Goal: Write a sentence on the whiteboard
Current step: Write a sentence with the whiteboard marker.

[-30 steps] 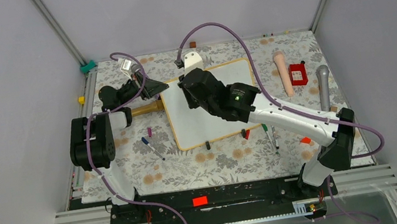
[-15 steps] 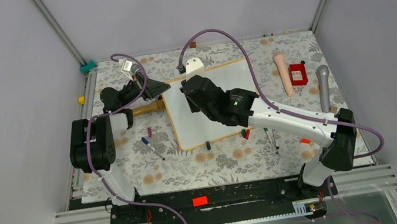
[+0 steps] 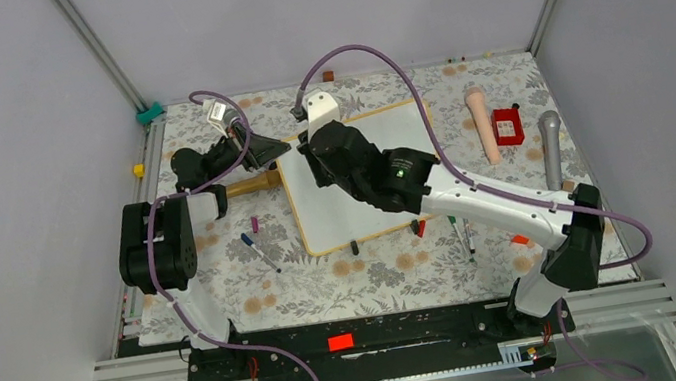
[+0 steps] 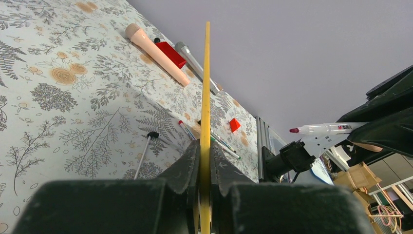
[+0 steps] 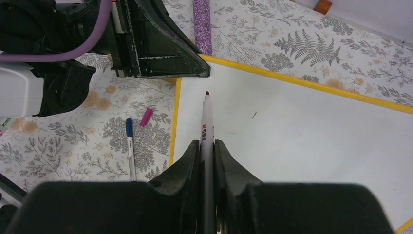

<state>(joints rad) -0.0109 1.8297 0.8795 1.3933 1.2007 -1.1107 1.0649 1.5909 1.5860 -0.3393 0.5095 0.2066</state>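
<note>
The left gripper [image 3: 269, 150] is clamping the yellow rim at the left edge of the whiteboard [image 3: 357, 210], which is held up above the flowered table [image 3: 376, 271]. Just left of the board, a blue pen [image 3: 259, 252] and a pink cap [image 3: 254, 224] are lying on the cloth. The right gripper [image 5: 207, 146] is pinching a white marker [image 5: 206, 122], its red tip hovering over the board's upper left corner. No lettering is showing on the white surface.
</note>
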